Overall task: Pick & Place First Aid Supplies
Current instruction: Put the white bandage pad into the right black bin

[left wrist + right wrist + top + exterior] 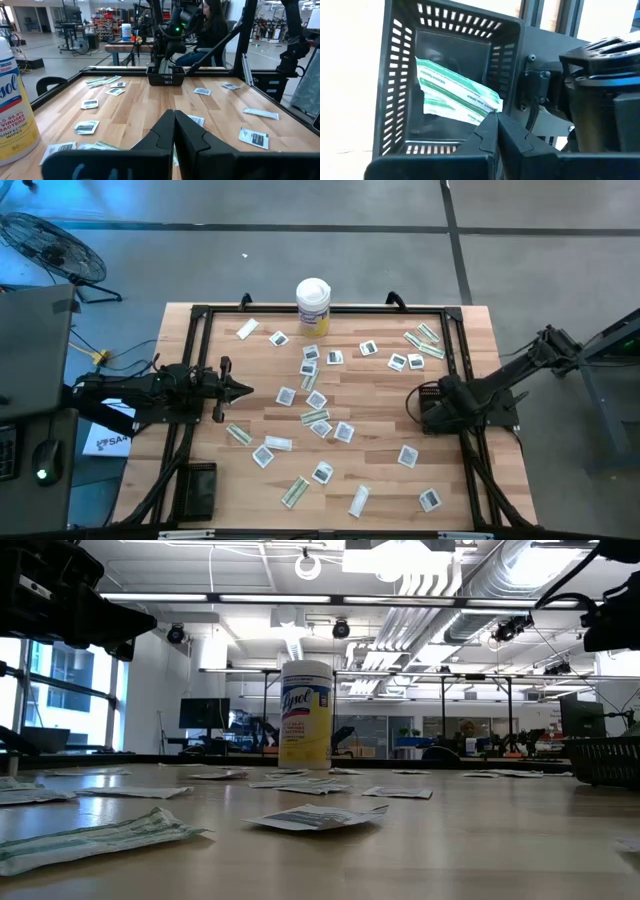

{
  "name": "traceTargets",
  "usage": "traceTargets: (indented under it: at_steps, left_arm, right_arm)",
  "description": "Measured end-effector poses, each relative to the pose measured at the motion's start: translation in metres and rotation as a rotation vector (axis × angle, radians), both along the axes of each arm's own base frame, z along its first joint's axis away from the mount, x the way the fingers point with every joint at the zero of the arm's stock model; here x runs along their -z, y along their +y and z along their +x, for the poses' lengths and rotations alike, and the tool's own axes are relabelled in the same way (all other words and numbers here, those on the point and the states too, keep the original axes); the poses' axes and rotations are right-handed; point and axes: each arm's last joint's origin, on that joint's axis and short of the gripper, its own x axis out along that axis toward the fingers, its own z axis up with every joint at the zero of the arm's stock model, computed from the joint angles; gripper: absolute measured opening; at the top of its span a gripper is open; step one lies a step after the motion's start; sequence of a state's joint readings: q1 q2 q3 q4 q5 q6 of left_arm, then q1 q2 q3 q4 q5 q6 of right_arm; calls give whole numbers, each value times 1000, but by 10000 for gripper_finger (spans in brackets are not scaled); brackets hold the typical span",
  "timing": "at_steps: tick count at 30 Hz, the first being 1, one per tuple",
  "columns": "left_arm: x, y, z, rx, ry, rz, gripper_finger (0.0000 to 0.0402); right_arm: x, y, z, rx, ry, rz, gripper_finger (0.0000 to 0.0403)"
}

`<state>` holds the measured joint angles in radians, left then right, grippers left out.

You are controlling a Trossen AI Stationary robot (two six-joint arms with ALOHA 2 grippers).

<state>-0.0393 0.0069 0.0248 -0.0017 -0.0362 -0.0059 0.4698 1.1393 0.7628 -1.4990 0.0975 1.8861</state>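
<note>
Your right gripper point(495, 120), fingers pressed together, holds one green-striped packet over the black basket point(400, 75); rushing toward the packets scattered on the bench point(380, 480) risks knocking that basket.

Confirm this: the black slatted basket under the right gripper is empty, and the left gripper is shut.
Yes, empty. The right wrist view shows a green-and-white striped paper packet held over the black slatted plastic basket by the right gripper. The left gripper is shut, as stated.
</note>
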Motion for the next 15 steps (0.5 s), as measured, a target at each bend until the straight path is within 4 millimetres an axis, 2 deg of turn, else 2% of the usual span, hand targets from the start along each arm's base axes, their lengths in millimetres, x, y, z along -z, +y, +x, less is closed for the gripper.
traceTargets:
  at_steps: [7,15]
  left_arm:
    - [0,0,0,0,0,0,1]
    - [0,0,0,0,0,0,1]
  right_arm:
    - [5,-2,7,-96,82,65,10]
    - [16,-9,19,-133,209,103,60]
